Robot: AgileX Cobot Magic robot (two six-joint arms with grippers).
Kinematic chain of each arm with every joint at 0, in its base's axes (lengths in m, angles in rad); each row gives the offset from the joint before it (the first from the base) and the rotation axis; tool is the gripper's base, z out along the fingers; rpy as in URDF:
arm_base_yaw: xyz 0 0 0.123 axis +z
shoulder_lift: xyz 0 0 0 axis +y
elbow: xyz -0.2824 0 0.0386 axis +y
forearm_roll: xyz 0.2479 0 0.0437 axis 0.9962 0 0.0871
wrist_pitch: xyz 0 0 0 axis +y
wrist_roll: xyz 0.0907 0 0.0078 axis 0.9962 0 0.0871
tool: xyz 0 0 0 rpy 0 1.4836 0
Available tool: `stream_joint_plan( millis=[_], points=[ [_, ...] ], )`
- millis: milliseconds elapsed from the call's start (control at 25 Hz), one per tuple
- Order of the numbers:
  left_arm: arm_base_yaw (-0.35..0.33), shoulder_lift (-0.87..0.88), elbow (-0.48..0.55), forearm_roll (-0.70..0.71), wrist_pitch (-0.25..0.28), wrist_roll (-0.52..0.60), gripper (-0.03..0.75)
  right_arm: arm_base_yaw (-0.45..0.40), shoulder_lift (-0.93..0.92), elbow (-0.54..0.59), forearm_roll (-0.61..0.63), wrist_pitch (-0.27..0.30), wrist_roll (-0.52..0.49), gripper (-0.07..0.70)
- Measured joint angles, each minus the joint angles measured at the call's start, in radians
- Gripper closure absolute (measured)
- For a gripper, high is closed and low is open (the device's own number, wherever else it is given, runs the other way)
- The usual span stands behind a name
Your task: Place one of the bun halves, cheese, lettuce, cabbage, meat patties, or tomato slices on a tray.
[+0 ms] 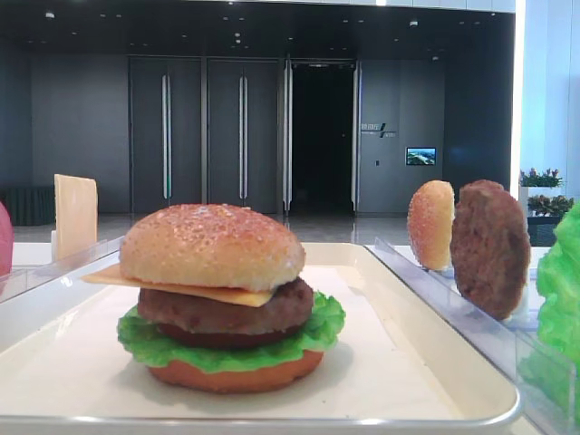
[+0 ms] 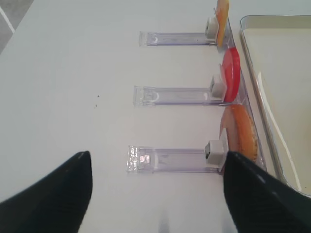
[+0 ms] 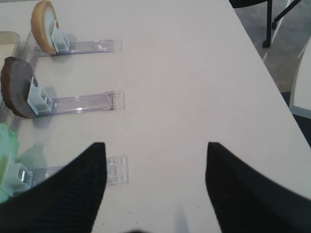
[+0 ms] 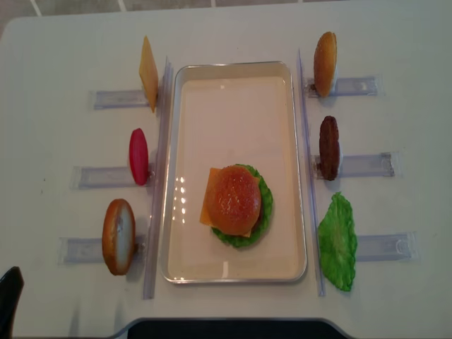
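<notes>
Large white rectangular tray, rounded corners, raised glossy rim: lies flat at table centre. On it, one stacked burger: flat orange-brown bottom bun; ruffled bright green lettuce leaf; thick dark reddish-brown grainy meat patty; thin square yellow-orange cheese slice, corner overhanging left; domed golden-brown top bun, crust speckled with pale grains, uppermost, upright.
</notes>
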Motion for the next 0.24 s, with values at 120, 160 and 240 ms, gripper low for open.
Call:
stream_joint_plan(
  millis=[120,160,240],
  points=[
    [0.000,0.000,0.000,0.000,0.000,0.000,0.073,0.000,0.000,0.000,0.000,0.000,0.001,0.178],
    [0.000,0.000,0.000,0.000,0.000,0.000,0.073,0.000,0.000,0.000,0.000,0.000,0.001,0.178],
    [0.000,0.000,0.000,0.000,0.000,0.000,0.073,0.000,0.000,0.000,0.000,0.000,0.001,0.178]
  ],
)
